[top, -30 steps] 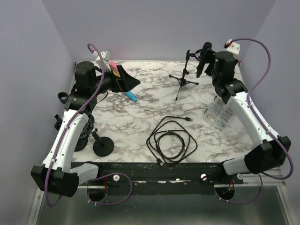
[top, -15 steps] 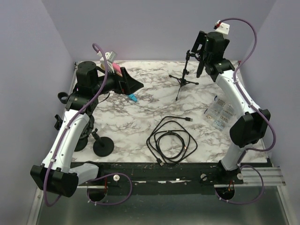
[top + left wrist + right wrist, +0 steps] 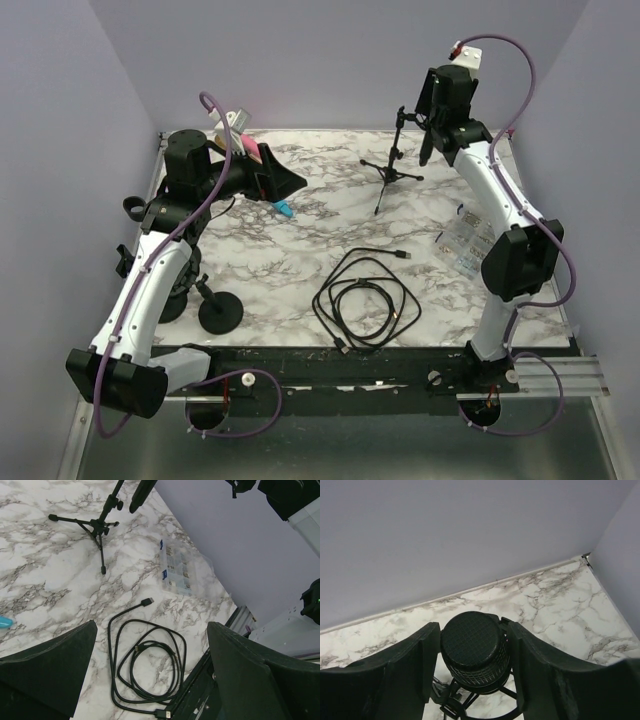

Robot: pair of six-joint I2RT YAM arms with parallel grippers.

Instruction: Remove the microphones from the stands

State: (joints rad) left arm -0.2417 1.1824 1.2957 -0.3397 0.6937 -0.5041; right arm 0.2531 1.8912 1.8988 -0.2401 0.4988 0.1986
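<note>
The black microphone (image 3: 428,142) hangs in its mount on the small tripod stand (image 3: 392,172) at the back right of the marble table. My right gripper (image 3: 432,112) reaches it nearly level, from the front. In the right wrist view the microphone's mesh head (image 3: 472,647) sits between both fingers (image 3: 405,670), which are still closing on it. My left gripper (image 3: 285,180) hovers open and empty over the back left. The left wrist view shows its gripper (image 3: 151,626) spread wide, with the microphone (image 3: 142,492) and stand (image 3: 100,527) far off.
A coiled black cable (image 3: 365,300) lies front centre. A clear packet of small parts (image 3: 470,245) lies by the right arm. A black round-based stand (image 3: 220,312) sits front left. A blue item (image 3: 284,208) lies under the left gripper, pink and white items (image 3: 240,142) behind it.
The right arm has moved back to the microphone, and its jaws have closed in on the mesh head. The left arm has barely moved.
</note>
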